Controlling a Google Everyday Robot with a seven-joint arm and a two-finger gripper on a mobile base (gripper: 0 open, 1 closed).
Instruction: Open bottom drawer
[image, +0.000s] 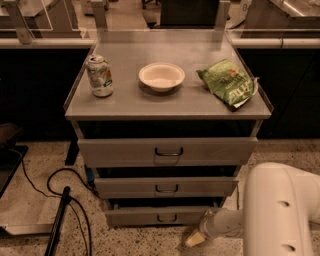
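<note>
The grey metal cabinet (165, 107) has three drawers. The bottom drawer (150, 216) is the lowest one, with a flat grey front and a small dark bracket handle (167, 218); it stands slightly out from the cabinet. My gripper (195, 239) is low at the floor, just right of and below the bottom drawer's front, apart from its handle. My white arm (280, 210) fills the lower right corner.
On the cabinet top stand a drink can (100, 75), a white bowl (161, 76) and a green chip bag (227, 83). Black cables (65, 210) lie on the speckled floor at the left. Dark counters run behind the cabinet.
</note>
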